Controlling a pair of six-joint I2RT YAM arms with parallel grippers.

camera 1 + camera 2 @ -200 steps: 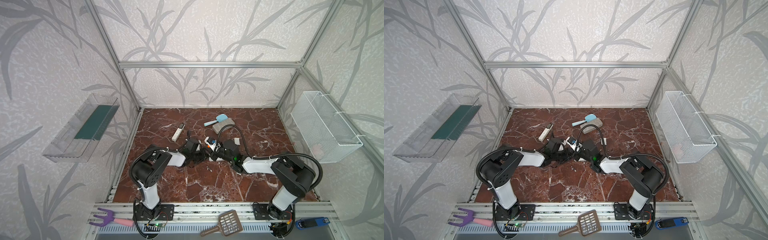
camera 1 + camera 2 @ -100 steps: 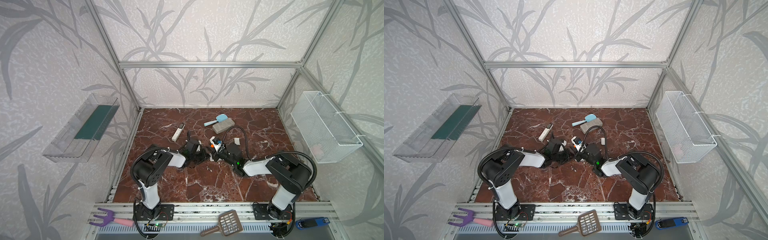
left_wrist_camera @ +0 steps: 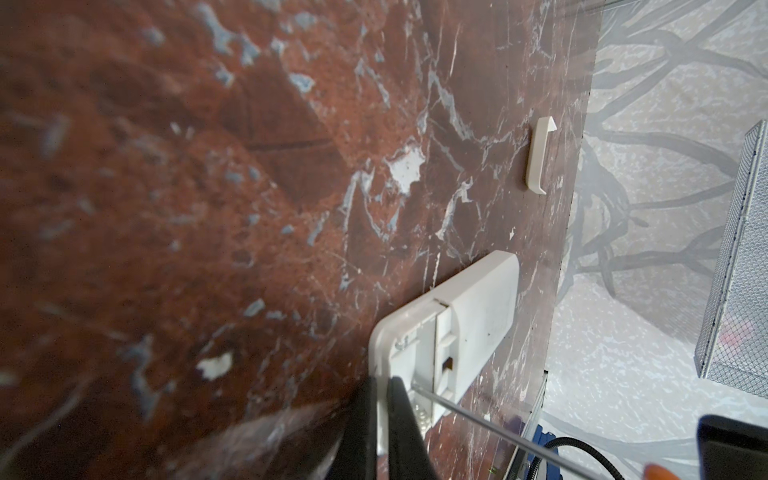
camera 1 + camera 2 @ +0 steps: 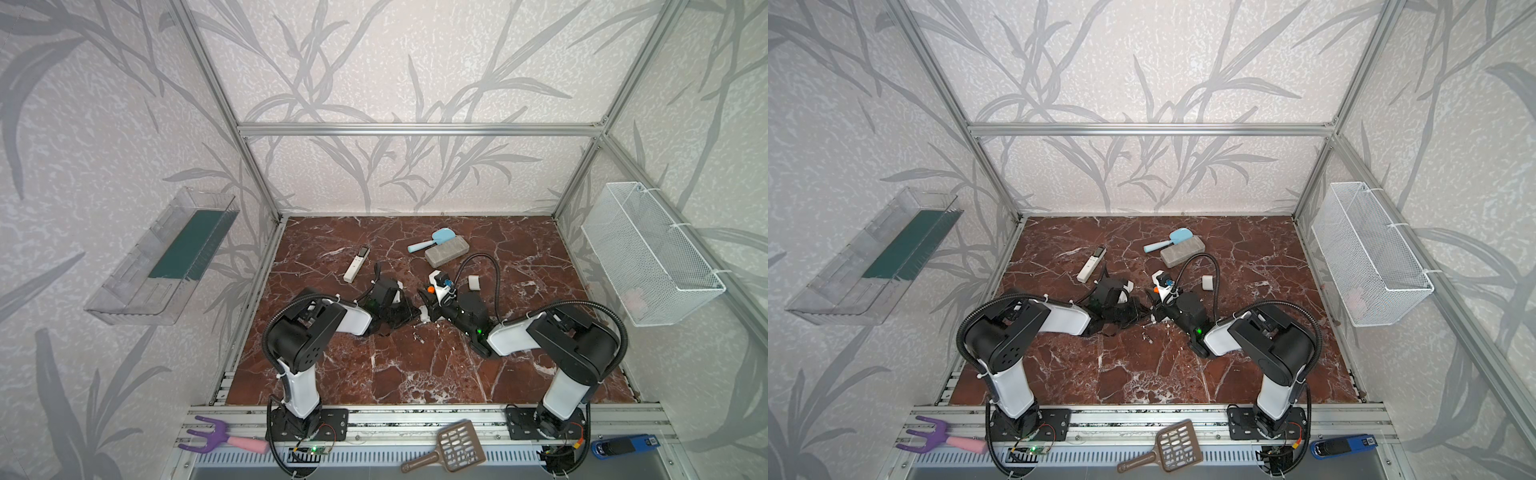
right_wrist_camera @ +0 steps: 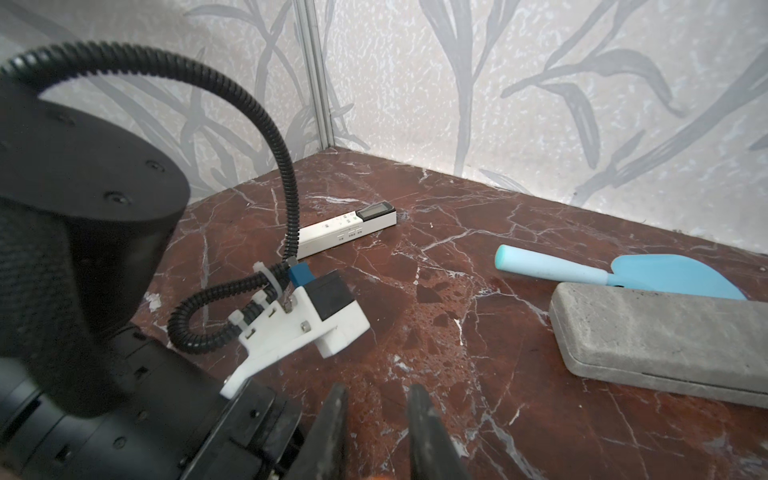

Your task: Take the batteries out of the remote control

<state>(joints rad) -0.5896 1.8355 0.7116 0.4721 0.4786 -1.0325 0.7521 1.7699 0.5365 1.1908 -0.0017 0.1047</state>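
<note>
The white remote control lies back up on the marble floor with its battery bay uncovered. My left gripper is shut on its edge; in both top views this gripper sits mid-floor against the remote control. The bay's white cover lies apart on the floor. My right gripper is shut on an orange-handled screwdriver, and the thin metal shaft reaches over the open bay. The batteries are hidden or out of view.
A slim white remote with a display lies further back on the left. A light blue scoop and a grey block sit at the back. A wire basket hangs on the right wall and a clear tray on the left wall.
The right arm has shifted its pose slightly beside the remote control. The left gripper has kept its grip and place.
</note>
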